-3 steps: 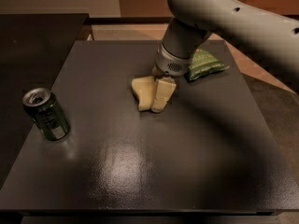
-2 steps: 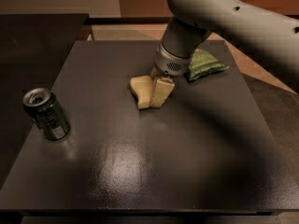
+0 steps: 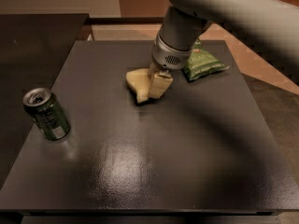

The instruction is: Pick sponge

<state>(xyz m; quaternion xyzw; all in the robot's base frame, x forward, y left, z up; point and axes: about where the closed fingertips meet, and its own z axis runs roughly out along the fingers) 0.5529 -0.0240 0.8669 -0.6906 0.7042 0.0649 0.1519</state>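
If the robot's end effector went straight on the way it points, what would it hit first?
Probably the table: the end effector points down at it, seemingly holding the sponge, with the table just beneath. Depth is hard to judge.

The one camera looks from high above the near side of the desk [image 3: 140,171]. It is tilted steeply down and faces across the dark top toward the far edge and the floor beyond. It stands close, so the desk fills nearly the whole frame, with its near edge along the bottom and its far edge close to the top.

The tool [image 3: 155,88] sits just above the frame's middle, over the desk's far half. Its arm [image 3: 224,8] enters from the upper right corner. The view takes in the sponge [image 3: 135,80] just left of the tool. The can [image 3: 46,115] lies well to the tool's left and nearer the camera. The bag [image 3: 203,62] lies just right of the tool and farther off.
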